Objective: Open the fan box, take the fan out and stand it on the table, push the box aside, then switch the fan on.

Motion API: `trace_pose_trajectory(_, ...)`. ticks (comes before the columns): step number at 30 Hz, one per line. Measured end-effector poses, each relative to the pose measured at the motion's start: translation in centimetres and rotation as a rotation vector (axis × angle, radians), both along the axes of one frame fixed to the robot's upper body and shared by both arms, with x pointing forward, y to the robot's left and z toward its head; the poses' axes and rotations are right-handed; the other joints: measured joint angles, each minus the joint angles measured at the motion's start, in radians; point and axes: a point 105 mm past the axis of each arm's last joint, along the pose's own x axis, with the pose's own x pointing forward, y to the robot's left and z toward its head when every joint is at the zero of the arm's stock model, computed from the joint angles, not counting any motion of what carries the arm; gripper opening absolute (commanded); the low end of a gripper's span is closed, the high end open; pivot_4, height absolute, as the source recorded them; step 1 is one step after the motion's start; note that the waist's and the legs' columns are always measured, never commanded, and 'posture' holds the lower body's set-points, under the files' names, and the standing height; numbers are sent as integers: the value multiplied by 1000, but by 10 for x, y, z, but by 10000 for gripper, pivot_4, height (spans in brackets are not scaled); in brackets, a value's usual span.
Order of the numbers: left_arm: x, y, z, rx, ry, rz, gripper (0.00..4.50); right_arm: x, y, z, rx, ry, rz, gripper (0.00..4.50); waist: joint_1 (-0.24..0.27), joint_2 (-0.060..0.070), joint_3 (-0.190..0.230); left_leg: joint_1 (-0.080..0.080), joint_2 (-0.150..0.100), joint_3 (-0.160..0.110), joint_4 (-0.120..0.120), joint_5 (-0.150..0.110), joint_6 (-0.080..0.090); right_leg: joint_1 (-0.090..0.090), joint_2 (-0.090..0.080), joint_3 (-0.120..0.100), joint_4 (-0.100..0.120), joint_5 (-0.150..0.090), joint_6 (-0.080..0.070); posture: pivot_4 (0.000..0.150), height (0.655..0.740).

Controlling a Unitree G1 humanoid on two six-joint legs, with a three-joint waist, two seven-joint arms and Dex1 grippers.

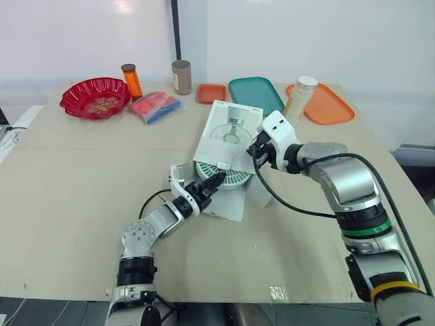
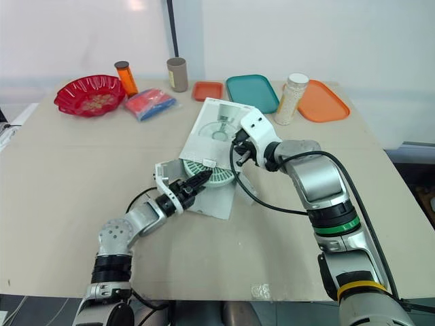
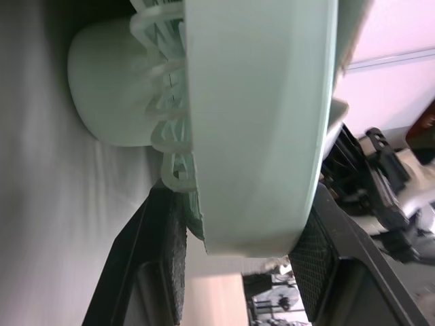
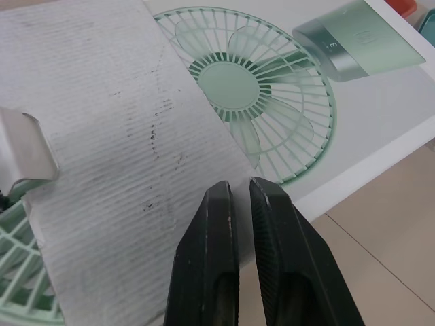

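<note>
Left fingers (image 3: pixel 160 272) clamp the fan (image 1: pixel 231 178), half out of the box (image 1: pixel 231 129) on the desk (image 1: pixel 81 190); right fingers (image 4: pixel 211 265), almost closed, rest at its flap (image 4: pixel 102 136). Pulling may snag the flap, dragging the box.

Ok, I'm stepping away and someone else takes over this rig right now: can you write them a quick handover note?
Left gripper: jaws closed on the rim of the pale green round fan, which lies in the opened white cardboard fan box mid-table.
Right gripper: jaws nearly together at the edge of the raised box flap; whether they pinch it is unclear.
Done: box opened, fan gripped.
Left: lift the fan out, stand it on the beige table, push the box aside, switch the fan on.
</note>
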Motion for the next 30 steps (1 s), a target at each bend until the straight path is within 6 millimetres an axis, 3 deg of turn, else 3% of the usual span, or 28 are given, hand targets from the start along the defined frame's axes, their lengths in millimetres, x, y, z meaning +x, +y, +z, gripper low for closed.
trace_pose_trajectory(11,-30,26,-4,5,42,-3,16745,0,0,0,-1,1,3,3930,-2,0,0,1,0,0,-1,0,0,0,0,1,0,0,0,1500,7400)
trace_pose_trajectory(13,-35,31,-7,8,47,2,25621,0,0,0,-2,1,2,3930,0,0,0,1,0,0,-1,1,-1,0,0,0,0,0,0,1500,7400)
trace_pose_trajectory(19,-32,36,-9,31,63,31,42465,0,1,0,-5,-2,4,3930,1,0,0,1,0,0,-1,1,-3,0,0,0,0,0,0,1500,7400)
trace_pose_trajectory(29,-18,45,-10,36,57,94,42465,1,1,0,-13,-12,5,3930,1,0,0,1,0,0,-2,2,-3,0,0,0,0,0,0,1500,7400)
trace_pose_trajectory(30,-16,46,-9,39,54,96,40221,1,1,0,-13,-12,6,3930,1,0,0,1,0,0,-2,2,-3,0,0,0,0,0,0,1500,7400)
